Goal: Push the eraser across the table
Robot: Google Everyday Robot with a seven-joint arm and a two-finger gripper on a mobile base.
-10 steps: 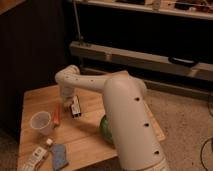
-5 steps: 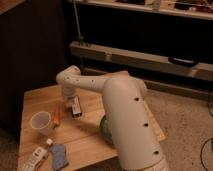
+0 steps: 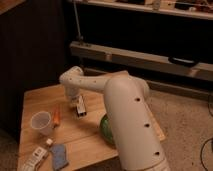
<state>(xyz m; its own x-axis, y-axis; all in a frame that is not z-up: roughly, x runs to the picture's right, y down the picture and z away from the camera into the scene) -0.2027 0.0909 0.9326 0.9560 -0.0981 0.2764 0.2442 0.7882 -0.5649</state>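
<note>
1. Where the white arm bends down over the light, plank-grained wooden surface [image 3: 95, 132], the small dark rectangular eraser with a whitish face [image 3: 80, 111] lies near the middle of the top, directly under the tool [image 3: 78, 103].
2. The tool hangs just above the eraser, seemingly touching its upper end; whether it is open or closed I cannot tell.
3. Just left of the eraser, a thin orange stick [image 3: 56, 115] lies lengthwise on the wood, apart from the eraser.
4. Farther left of the eraser, beyond the stick, a white translucent plastic cup [image 3: 41, 122] stands upright.
5. To the right of the eraser, a green round bowl [image 3: 106, 127] shows partly behind the thick white arm segment [image 3: 130, 125] that fills the foreground.
6. Well in front of the eraser, near the surface's front-left corner, a blue cloth-like pad [image 3: 59, 155] lies flat, with a white ridged remote-like object [image 3: 34, 157] just beside it on its left.
7. Behind the surface, a dark cabinet front [image 3: 150, 30] with a long pale rail [image 3: 145, 60] crosses the background.
</note>
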